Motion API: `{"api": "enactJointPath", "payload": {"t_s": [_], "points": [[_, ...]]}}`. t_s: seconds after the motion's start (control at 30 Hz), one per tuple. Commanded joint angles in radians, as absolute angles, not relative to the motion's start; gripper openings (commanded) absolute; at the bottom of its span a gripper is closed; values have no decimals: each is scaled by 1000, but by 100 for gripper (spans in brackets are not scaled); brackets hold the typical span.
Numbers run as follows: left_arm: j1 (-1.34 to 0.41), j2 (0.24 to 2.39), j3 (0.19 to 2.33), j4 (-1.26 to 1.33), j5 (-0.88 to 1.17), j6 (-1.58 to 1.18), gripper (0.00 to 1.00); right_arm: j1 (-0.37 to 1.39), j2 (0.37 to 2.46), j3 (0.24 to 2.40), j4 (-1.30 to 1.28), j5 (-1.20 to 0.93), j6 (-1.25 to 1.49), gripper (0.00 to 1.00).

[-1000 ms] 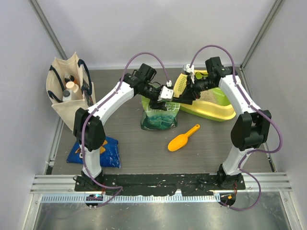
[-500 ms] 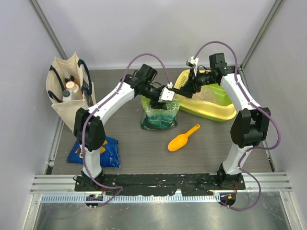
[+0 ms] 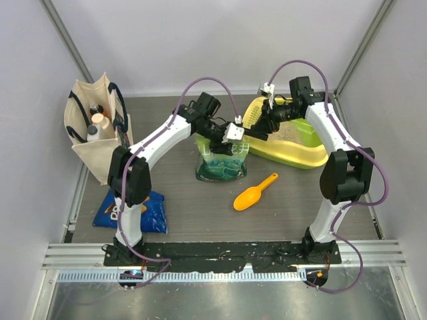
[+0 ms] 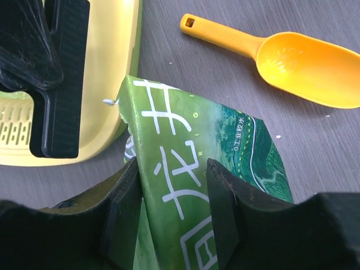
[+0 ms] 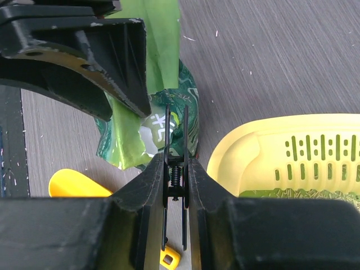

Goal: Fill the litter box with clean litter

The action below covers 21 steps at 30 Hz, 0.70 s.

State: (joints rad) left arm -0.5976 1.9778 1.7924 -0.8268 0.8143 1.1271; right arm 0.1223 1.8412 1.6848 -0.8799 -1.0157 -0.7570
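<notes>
1. Judged from how things lie, the step in hand is opening the green pouch (image 3: 222,163) and readying it. Nothing is being poured.
2. The left tool (image 4: 173,185) stands about half wide, with a jaw on each face of the pouch's upper part. The pouch stands upright near the middle of the worktop (image 3: 193,207).
3. The right tool (image 5: 175,162) is narrow, pinched on a thin black sprung piece (image 5: 168,129); what that piece is I cannot tell. It hangs at the pouch's 2 o'clock, beside a ragged top corner.
4. The litter box (image 3: 303,159) lies at the worktop's 2 o'clock, grate end just beside the pouch. Some clean litter (image 3: 293,135) lies in its basin.
5. The next move likely calls for the right tool to back away. The left should then lift the pouch and tip its mouth over the basin, clear of the rim.
</notes>
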Motion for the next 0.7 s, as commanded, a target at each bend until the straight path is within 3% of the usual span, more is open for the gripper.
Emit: {"api": "enactJointPath", "payload": {"t_s": [0.0,0.23,0.53,0.67], "points": [[-574,2013,1827,-842,867,1008,49,132,1813,1687,-920,-1031,-795,2],[-543,2085,1925,-882,1026,775,43,141,1792,1675,-939,-1009,-778,2],[-522,2105,1882,-776,1127,603,36,94,1727,1715,-989,-946,-758,2],[-522,2132,1910,-804,1150,594,31,89,1720,1767,-1165,-948,-947,2]]}}
